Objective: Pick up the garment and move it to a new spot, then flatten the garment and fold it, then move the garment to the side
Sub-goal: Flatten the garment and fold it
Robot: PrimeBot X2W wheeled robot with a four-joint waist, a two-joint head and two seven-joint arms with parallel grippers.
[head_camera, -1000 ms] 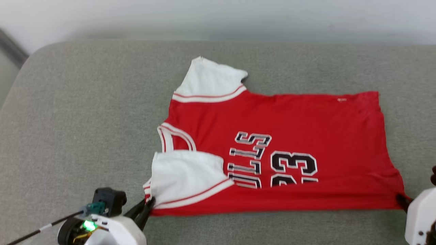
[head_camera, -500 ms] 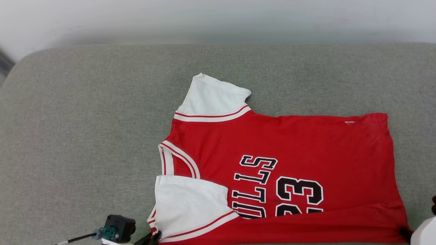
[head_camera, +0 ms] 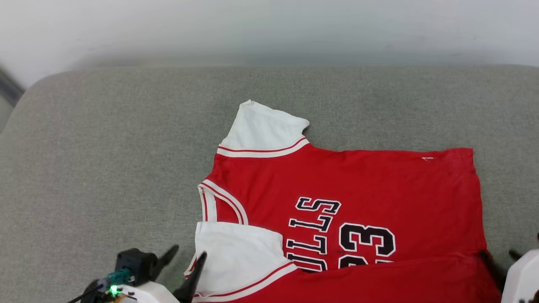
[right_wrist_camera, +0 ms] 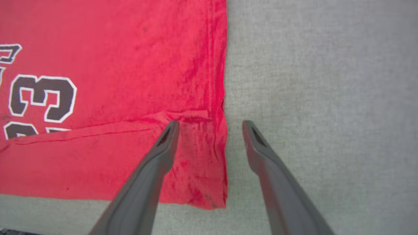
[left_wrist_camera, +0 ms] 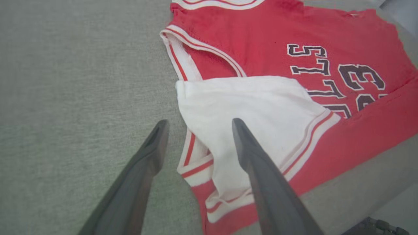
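I see left gripper (left_wrist_camera: 199, 121) and right gripper (right_wrist_camera: 210, 122) spread, empty; careless lifting may snag the garment (head_camera: 358, 185), undoing its fold

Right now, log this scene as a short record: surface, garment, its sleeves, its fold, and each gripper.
surface: grey cushion
garment: red jersey, lying spread on the cushion, collar toward the robot's left
far sleeve: white, laid out flat
near sleeve: white, folded in over the chest
fold: near edge turned up over part of the lettering
left gripper: open, straddling the near sleeve's edge, holding nothing
right gripper: open, straddling the hem corner, holding nothing
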